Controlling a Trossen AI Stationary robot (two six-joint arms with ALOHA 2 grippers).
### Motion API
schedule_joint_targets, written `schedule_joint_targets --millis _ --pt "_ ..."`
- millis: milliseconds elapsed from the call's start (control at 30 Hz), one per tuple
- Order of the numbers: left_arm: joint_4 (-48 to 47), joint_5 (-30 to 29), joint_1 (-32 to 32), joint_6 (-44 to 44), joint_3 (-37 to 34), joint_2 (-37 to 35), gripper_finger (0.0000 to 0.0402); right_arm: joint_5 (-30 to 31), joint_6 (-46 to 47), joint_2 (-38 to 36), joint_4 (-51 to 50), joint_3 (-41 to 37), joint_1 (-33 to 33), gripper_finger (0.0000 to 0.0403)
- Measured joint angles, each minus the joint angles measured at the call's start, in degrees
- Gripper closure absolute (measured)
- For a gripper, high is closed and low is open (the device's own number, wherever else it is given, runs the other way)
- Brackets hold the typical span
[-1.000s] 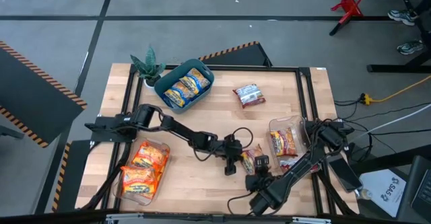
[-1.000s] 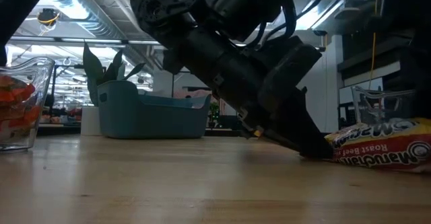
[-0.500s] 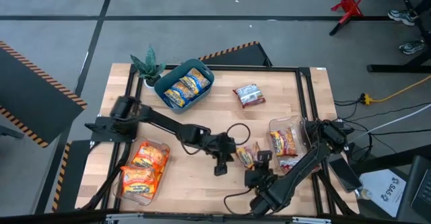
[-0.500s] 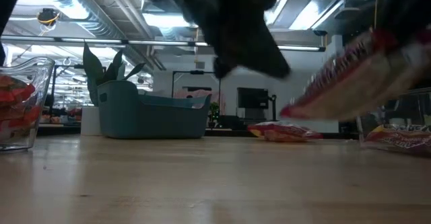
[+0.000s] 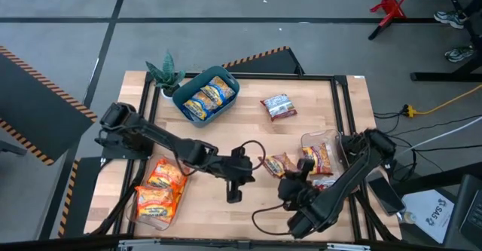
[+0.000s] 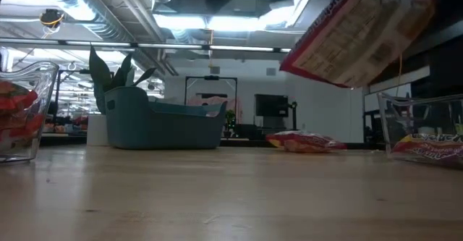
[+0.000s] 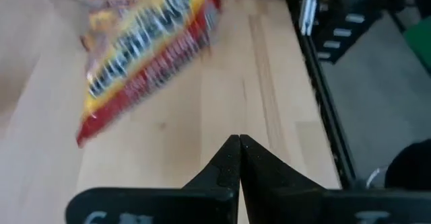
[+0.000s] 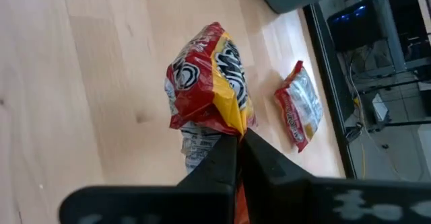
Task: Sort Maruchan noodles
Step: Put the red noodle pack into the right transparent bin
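Note:
My right gripper [image 5: 292, 174] is shut on a red-and-yellow Maruchan noodle packet [image 8: 205, 89] and holds it high over the table's middle; in the low view the packet [image 6: 354, 31] hangs tilted. My left gripper [image 5: 232, 195] hovers just left of it, shut and holding nothing [image 7: 239, 146]. A red-white packet [image 5: 278, 106] lies flat on the table farther back. Orange packets fill a clear tray [image 5: 139, 206] at the near left. Red packets lie in a clear tray [image 5: 307, 138] at the right. The teal bin [image 5: 181, 93] holds more packets. My right gripper pinches the packet's crimped end [image 8: 232, 128] between its two fingers. The fingers slant down from the table's near right side. The packet is lifted clear of the table and tilted, its body standing out beyond the fingertips.
A small potted plant [image 5: 164, 74] stands at the far left corner beside the bin. A black frame rail [image 5: 340, 108] runs along the table's right side. Bare wood lies along the near edge between the two trays.
Both grippers have risen from the table. My right gripper has turned and carried the red-and-yellow packet up, so it went from lying flat to hanging clear and tilted. My left gripper has drawn away from the packet toward the table's left.

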Motion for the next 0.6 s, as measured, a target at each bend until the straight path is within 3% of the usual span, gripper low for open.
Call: schedule_joint_targets --millis 267,600 --pt "-1.3 0.0 -3.0 0.0 0.0 -0.5 0.0401 -3.7 3.0 -7.1 0.1 -3.7 0.0 0.0403" --pt "-2.1 0.0 -4.0 0.0 0.0 -0.5 0.0401 -7.5 17.6 -27.9 0.0 -24.9 2.8 0.0403"
